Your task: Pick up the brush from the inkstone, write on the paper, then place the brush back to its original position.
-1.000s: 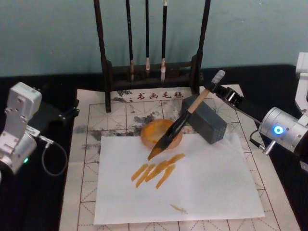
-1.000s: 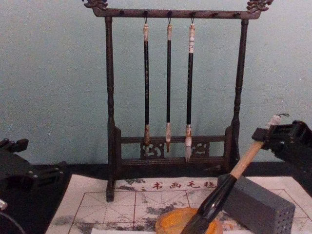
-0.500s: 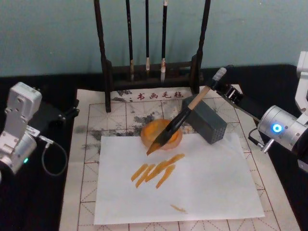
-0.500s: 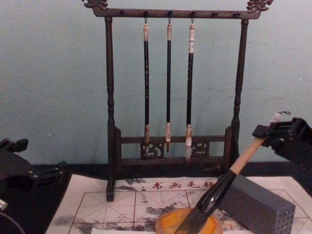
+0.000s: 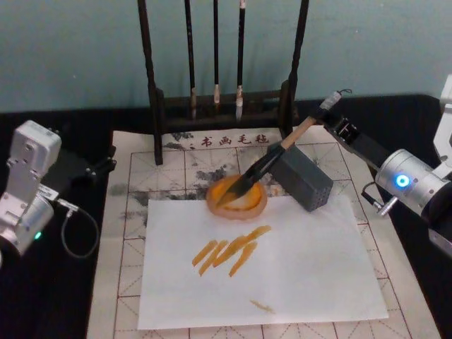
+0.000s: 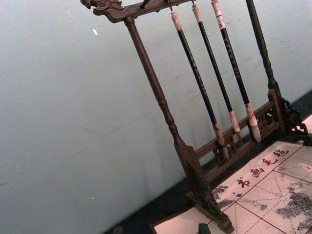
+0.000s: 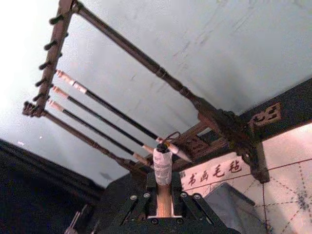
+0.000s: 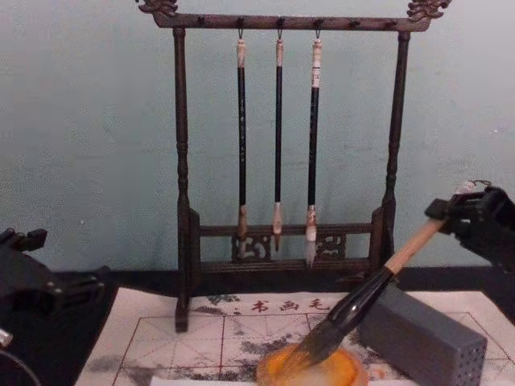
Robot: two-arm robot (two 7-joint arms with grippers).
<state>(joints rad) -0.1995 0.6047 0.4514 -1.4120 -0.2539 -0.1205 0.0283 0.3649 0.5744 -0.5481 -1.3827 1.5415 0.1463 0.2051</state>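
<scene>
The brush (image 5: 272,159) slants down from my right gripper (image 5: 330,120), which is shut on the top of its pale handle. Its dark bristles lie in the round orange inkstone dish (image 5: 247,205), tip pointing left. From the chest, the brush (image 8: 370,293) runs from my right gripper (image 8: 452,214) down into the dish (image 8: 338,371). The right wrist view shows the white end cap (image 7: 162,165) sticking out of the shut fingers. The paper (image 5: 134,176), cream with a red grid, lies under a white sheet (image 5: 296,282) with orange strokes. My left gripper (image 5: 95,169) is parked off the paper's left edge.
A grey perforated block (image 5: 304,176) stands just right of the dish, under the brush handle. A dark wooden rack (image 5: 152,85) with three thin hanging brushes (image 5: 215,49) stands at the back edge of the paper. Black table surrounds the paper.
The right gripper has moved back and to the right, drawing the brush off the white sheet. The bristles now lie in the orange dish and the brush slants lower.
</scene>
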